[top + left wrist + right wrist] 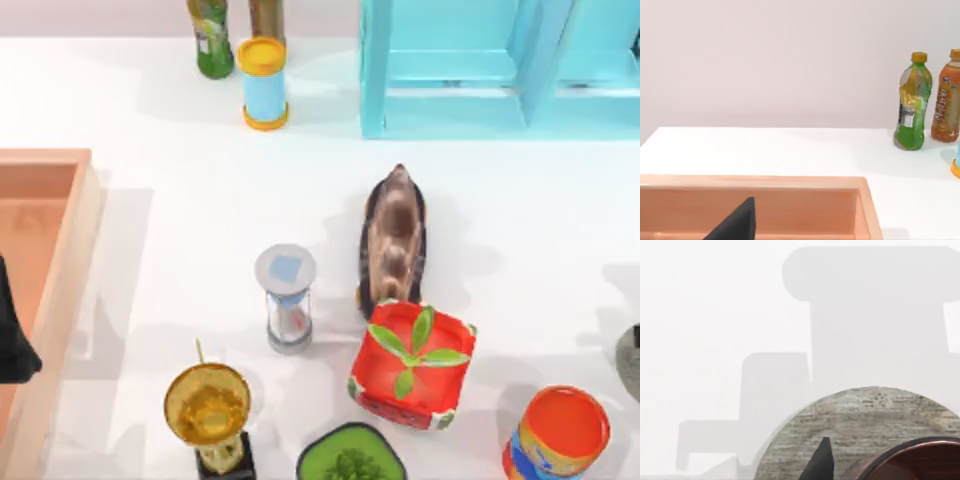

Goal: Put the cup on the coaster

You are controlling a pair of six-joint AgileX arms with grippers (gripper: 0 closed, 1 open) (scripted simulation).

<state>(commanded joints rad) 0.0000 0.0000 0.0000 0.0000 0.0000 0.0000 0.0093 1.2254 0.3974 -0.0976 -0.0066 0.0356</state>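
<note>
Coppery-brown, the cup's rim shows in the right wrist view just beside a dark fingertip of my right gripper, and it sits over the grey coaster; I cannot tell whether the fingers are closed on the cup or apart, nor whether the cup rests on the disc. From above, a sliver of that coaster lies at the table's right edge, toward the near corner. Just inward from it stands an orange can at the near edge, then a red planter with a green sprig, a green dish, a gold trophy and an hourglass. A brown shoe lies mid-table. A teal shelf and a blue tube stand at the far edge. My left gripper is parked over the wooden tray at the left edge; its opening cannot be told.
</note>
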